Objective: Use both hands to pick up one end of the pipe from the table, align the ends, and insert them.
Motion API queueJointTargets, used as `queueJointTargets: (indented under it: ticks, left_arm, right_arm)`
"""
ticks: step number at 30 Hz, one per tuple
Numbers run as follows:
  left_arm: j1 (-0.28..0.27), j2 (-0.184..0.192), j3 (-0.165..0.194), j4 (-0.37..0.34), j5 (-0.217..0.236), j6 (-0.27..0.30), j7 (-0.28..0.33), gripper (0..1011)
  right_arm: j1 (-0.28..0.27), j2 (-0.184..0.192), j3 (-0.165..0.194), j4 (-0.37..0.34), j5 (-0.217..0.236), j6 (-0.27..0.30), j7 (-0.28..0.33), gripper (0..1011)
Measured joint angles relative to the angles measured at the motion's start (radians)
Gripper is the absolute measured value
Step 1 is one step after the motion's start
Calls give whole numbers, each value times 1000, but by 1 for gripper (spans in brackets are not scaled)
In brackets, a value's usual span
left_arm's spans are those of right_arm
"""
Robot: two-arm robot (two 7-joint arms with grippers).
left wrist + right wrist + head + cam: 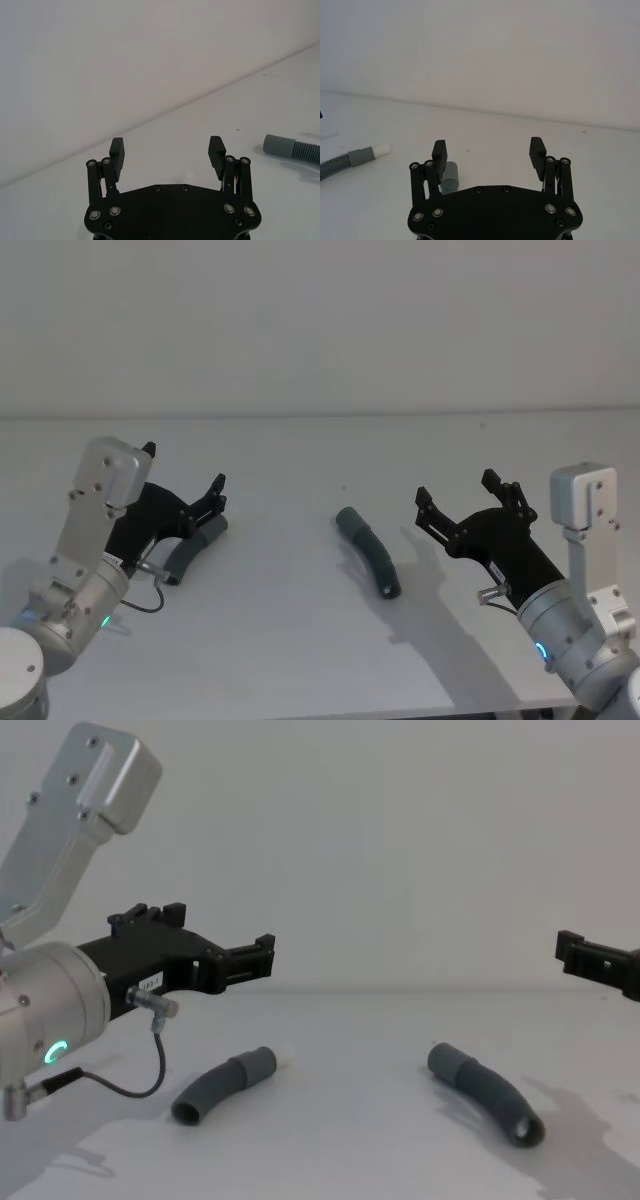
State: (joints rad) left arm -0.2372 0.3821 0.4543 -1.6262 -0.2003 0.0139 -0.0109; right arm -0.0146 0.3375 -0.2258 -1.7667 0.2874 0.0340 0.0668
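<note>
I take the middle pipe piece (368, 550) as my mark. It lies flat and curved on the table (300, 640), its smooth cuff pointing away from me and its dark open end toward me.

My right gripper (456, 488) hangs just to the right of it, raised off the surface. Its jaws are spread wide and released, with nothing between them. My left gripper (185, 468) is well to the left of it and also raised, its jaws likewise spread and empty. Below that gripper, well apart from the middle piece, lies the second pipe piece (195, 545), clear of my fingers. In my right wrist view a white tip (381, 149) shows on the end of it nearer the middle piece.

For room to move, the stretch of table between the two pieces is bare. Beyond the middle piece the surface runs bare to the far edge, where the wall (320, 320) rises. On my side of it there is a bare strip before the near edge, and to its right, beneath my right gripper, just plain surface.

By count: two pipe pieces, two grippers, one white tip, one table.
</note>
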Motion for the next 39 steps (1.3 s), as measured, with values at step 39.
queueJointTargets:
  ticks: [39]
  left_arm:
    - [-128, -107, 25, 45, -17, 267, 0, 1001]
  right_arm:
    - [0, 0, 0, 0, 0, 0, 0, 1002]
